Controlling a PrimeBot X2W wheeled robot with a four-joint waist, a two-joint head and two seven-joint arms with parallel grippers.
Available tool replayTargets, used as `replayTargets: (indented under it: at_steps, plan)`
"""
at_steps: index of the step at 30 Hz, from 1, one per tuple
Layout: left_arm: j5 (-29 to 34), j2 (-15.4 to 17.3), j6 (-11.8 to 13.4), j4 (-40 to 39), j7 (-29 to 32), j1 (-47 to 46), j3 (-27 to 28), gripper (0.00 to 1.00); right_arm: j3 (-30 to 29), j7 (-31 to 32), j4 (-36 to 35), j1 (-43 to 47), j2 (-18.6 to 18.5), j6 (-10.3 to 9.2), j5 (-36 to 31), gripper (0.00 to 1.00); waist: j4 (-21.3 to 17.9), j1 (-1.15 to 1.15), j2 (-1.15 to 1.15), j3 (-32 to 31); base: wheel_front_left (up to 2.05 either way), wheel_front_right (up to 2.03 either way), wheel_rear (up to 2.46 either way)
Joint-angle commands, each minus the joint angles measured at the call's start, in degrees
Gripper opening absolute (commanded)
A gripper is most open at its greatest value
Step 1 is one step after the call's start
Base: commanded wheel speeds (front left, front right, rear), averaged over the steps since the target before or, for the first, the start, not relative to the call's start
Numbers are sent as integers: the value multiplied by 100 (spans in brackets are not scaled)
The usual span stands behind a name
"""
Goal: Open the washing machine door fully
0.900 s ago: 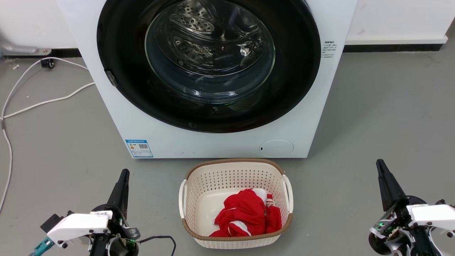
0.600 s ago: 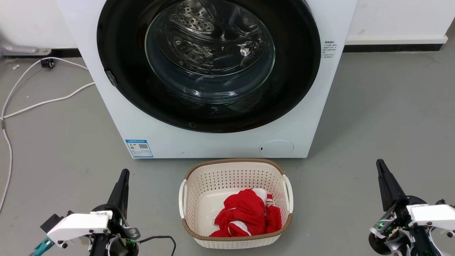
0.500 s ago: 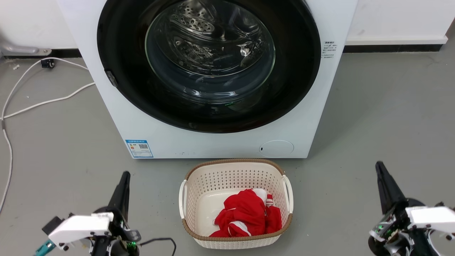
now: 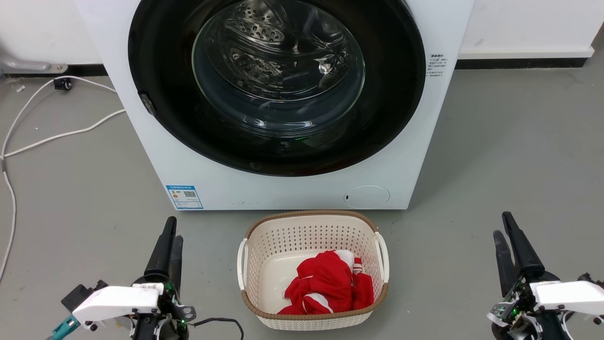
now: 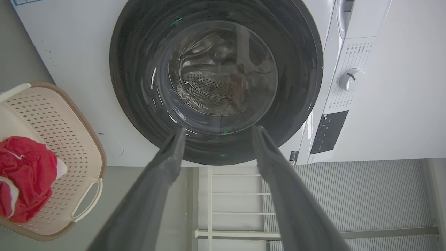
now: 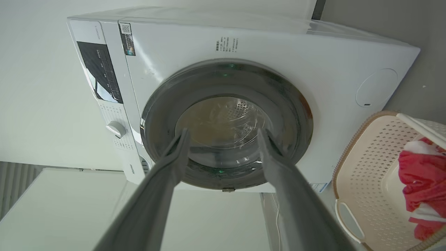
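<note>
Both grippers are empty, jaws parted: the left gripper [image 4: 173, 230] at 7 o'clock in the head view, the right gripper [image 4: 502, 225] at 5 o'clock. The washing machine door [image 4: 278, 80], at 12 o'clock, sits shut. A small dark tab [image 4: 146, 104] at its 8 o'clock rim looks like the catch; hooking there with the left gripper and pulling in an arc, clear of the basket [image 4: 311, 213], seems soundest.

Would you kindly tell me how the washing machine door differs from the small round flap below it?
The washing machine door is large, nearly machine-wide; the flap is small. The door is glossy black with a clear glass centre; the flap is plain white. Both are round and shut.
</note>
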Motion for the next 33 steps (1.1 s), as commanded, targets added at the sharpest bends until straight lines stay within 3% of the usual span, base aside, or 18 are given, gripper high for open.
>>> replayTargets:
  at_steps: [1, 18, 33]
  plan:
    - [175, 19, -6, -197, -75, -94, -61, 100, 35, -71, -194, -63, -5, 0, -198, 100, -2, 0, 0, 0, 0, 0, 0]
    - [2172, 16, -9, -844, -482, 1, -138, 100, 340, -481, -841, 78, -26, 0, -3080, 100, -28, 0, 0, -10, 0, 0, 0]
    - [4231, 18, -12, -1190, -784, 161, -223, 100, 415, -760, -1069, 279, -2, 0, -4736, 100, -6, 0, 0, -46, 0, 0, 0]
